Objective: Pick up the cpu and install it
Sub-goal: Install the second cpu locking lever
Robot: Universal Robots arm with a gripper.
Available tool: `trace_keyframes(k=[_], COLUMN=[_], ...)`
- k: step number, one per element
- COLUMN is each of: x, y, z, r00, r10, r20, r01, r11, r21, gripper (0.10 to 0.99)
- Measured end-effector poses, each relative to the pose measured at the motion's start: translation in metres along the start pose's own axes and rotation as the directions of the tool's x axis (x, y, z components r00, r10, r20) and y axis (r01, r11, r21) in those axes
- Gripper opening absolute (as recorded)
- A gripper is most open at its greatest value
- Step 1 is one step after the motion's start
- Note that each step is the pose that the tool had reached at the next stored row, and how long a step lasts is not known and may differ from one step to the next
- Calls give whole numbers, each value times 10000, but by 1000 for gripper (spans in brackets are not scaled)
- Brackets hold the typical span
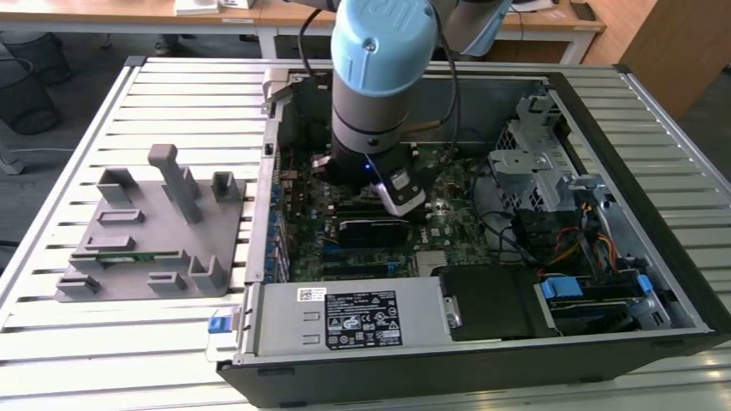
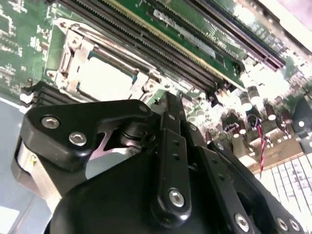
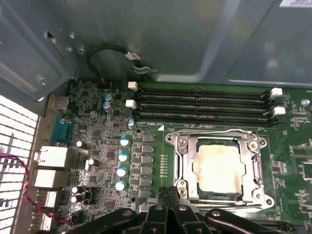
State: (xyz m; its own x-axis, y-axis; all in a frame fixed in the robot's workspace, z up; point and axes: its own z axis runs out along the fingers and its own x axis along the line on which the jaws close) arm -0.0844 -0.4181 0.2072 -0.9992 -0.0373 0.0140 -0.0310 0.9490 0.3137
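Observation:
The cpu, a pale silver square, lies flat inside the metal socket frame on the green motherboard; in the second wrist view the cpu sits in the same frame. My gripper hovers just beside the socket's edge, its two black fingers pressed together with nothing between them. The gripper's black linkage stands just off the socket. In the exterior view the arm reaches down into the open computer case, and the gripper is low over the board's middle.
Four empty memory slots run beside the socket. The case's metal wall rises behind them. A drive cage, cables and the power supply crowd the case. A grey fixture sits on the slatted table at the exterior view's left.

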Motion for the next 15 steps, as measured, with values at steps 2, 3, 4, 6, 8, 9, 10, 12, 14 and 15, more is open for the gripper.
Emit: trace_keyframes(k=[2, 3, 4, 6, 8, 9, 10, 12, 14, 15], x=[1, 0, 1, 1, 2, 2, 2, 2, 2, 2], y=[11, 16, 21, 32, 43, 49, 50, 50, 50, 50], z=[-34, -49, -64, -96, -132, -147, -151, -151, -151, -151], r00=[10000, 10000, 10000, 10000, 10000, 10000, 10000, 10000, 10000, 10000], r10=[-1, -2, -3, -5, -6, -7, -7, -7, -7, -6], r20=[1, 2, 3, 6, 7, 8, 10, 10, 10, 9], r01=[1, 2, 3, 5, 6, 7, 8, 7, 7, 7], r11=[10000, 10000, 10000, 9999, 9997, 9996, 9996, 9996, 9996, 9996], r21=[-20, -55, -89, -167, -243, -275, -278, -280, -280, -279], gripper=[106, 106, 106, 106, 106, 106, 106, 106, 106, 106])
